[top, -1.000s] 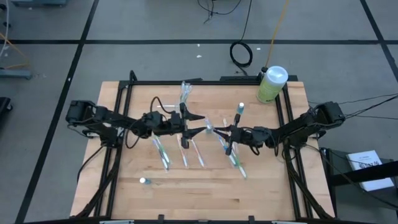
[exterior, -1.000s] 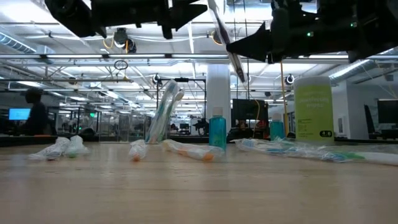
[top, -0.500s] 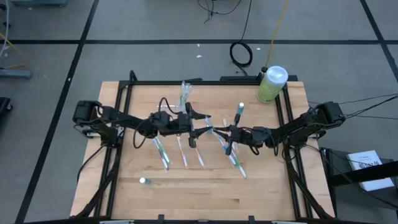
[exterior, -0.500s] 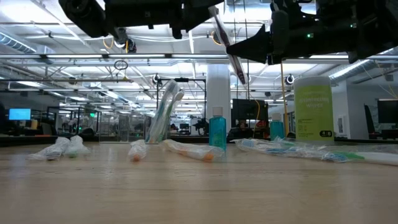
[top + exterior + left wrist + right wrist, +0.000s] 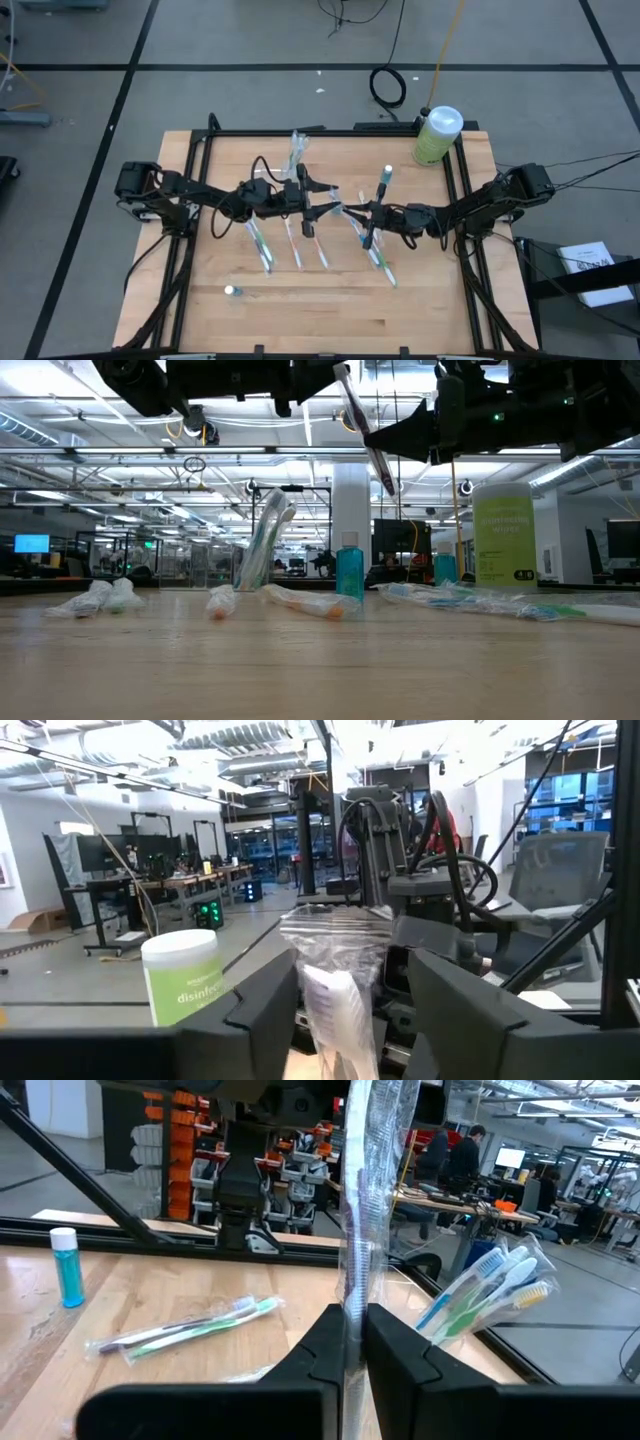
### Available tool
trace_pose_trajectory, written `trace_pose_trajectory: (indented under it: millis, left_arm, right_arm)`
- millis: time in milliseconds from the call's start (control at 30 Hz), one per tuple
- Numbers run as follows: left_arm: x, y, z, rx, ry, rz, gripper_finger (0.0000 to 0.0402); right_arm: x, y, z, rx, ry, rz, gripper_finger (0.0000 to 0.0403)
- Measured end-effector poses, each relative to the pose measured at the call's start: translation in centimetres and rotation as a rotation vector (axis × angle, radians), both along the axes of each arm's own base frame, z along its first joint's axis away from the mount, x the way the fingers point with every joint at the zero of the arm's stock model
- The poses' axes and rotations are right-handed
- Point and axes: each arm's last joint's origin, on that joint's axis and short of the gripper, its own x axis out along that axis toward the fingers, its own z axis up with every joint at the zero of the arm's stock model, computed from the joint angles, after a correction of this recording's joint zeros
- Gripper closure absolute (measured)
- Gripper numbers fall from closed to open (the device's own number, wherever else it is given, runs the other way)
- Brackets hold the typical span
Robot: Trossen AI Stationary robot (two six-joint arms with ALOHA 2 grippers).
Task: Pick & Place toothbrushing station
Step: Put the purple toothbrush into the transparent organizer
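Note:
My right gripper (image 5: 350, 212) (image 5: 355, 1320) is shut on a clear-wrapped toothbrush (image 5: 362, 1200) (image 5: 365, 430), held well above the table's middle. My left gripper (image 5: 328, 203) (image 5: 352, 965) faces it from the left and is open. Its fingers stand on either side of the wrapper's upper end (image 5: 335, 955); whether they touch it I cannot tell. The toothbrushing station (image 5: 297, 150) (image 5: 264, 540) (image 5: 488, 1295), a clear holder with brushes in it, leans on the table toward the far edge. My right gripper pinches the wrapped toothbrush partway along its length (image 5: 354, 1285) between its two fingers. The fingers come nearly level from the table's right and lie across the brush. The brush stands almost upright, slightly tilted, its lower end (image 5: 387, 485) clear of the table.
Several wrapped toothbrushes (image 5: 262, 247) (image 5: 378, 255) lie on the wood below the grippers. A small blue bottle (image 5: 386, 178) (image 5: 349, 570) stands right of centre; another (image 5: 231, 291) is near the front left. A green bottle with a white cap (image 5: 437, 135) stands at the far right corner.
My left arm has stretched a little toward the table's right, bringing its open fingers around the top of the wrapped toothbrush. The right gripper and the brush have kept still.

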Motion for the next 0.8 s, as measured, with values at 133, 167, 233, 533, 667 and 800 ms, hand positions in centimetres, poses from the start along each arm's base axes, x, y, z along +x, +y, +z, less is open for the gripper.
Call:
trace_pose_trajectory:
  millis: [133, 167, 233, 533, 667, 800]
  left_arm:
    - [0.0, 0.1, 0.0, -0.023, -0.007, -0.002, 0.0286]
    - [0.0, 0.1, 0.0, -0.024, -0.006, -0.001, 0.0307]
    - [0.0, 0.1, 0.0, -0.026, -0.007, -0.001, 0.0350]
    - [-0.8, 0.4, 1.0, -0.005, 0.016, 0.094, 0.0384]
    - [-2.4, 0.8, 3.1, 0.038, 0.037, 0.223, 0.0392]
    - [-4.5, 1.3, 4.8, 0.059, 0.094, 0.358, 0.0389]
  right_arm:
    - [0.0, 0.0, 0.0, 0.000, -0.001, 0.001, 0.0388]
    - [0.0, 0.0, 0.0, 0.000, -0.001, 0.002, 0.0388]
    - [0.0, 0.0, 0.0, 0.000, -0.001, -0.001, 0.0388]
    - [0.0, 0.0, -0.1, -0.014, 0.014, -0.003, 0.0291]
    - [0.0, 0.1, -0.5, 0.041, 0.044, 0.001, 0.0232]
    - [-0.4, 0.0, -0.5, 0.040, 0.101, -0.001, 0.0196]
